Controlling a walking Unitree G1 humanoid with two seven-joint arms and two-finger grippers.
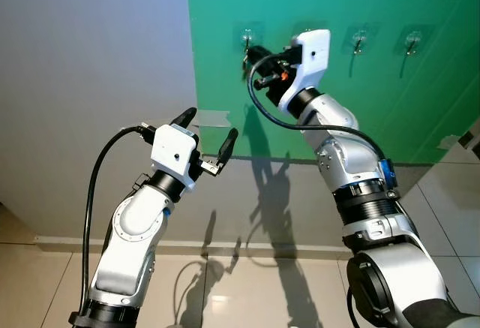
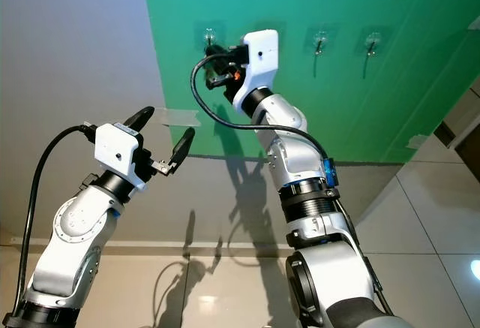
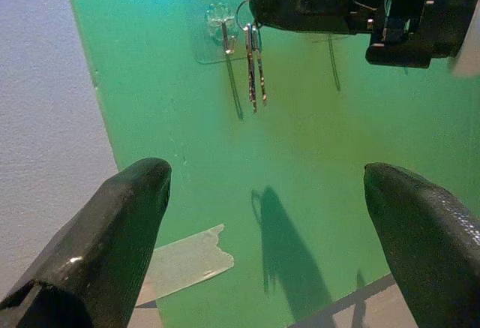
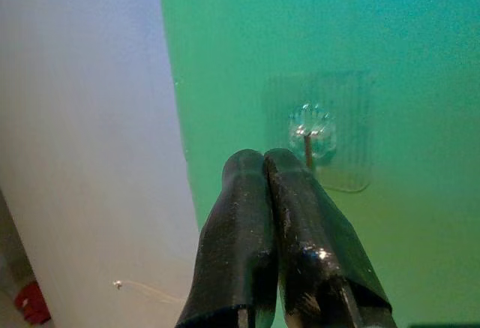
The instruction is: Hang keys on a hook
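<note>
- Right claw (image 1: pixel 250 61) pinched tight on the ring of the keys (image 3: pixel 253 69), fingers pressed together with no gap, as seen along the right wrist view.
- Keys dangling straight down just below the fingertips, blades side by side, close against the green wall (image 1: pixel 337 118).
- Hook (image 3: pixel 222 22), on its clear adhesive pad, just beside the claw tip, a little past it toward the grey wall; ring apparently not yet over the hook, though hard to tell for certain.
- For the step in hand: best to carry the ring slightly sideways over the hook's upturned end, then lower until the ring seats, and only then ease the fingers apart; releasing early risks a drop to the floor.
- Worth keeping the pull gentle, since the adhesive pad looks likely to peel under a hard tug.
- Right arm raised high, elbow bent, wrist reaching up to the wall.
- Left claw (image 1: pixel 208 139) spread wide and empty, well below and to the side, forearm angled upward, pointed at the hook.
</note>
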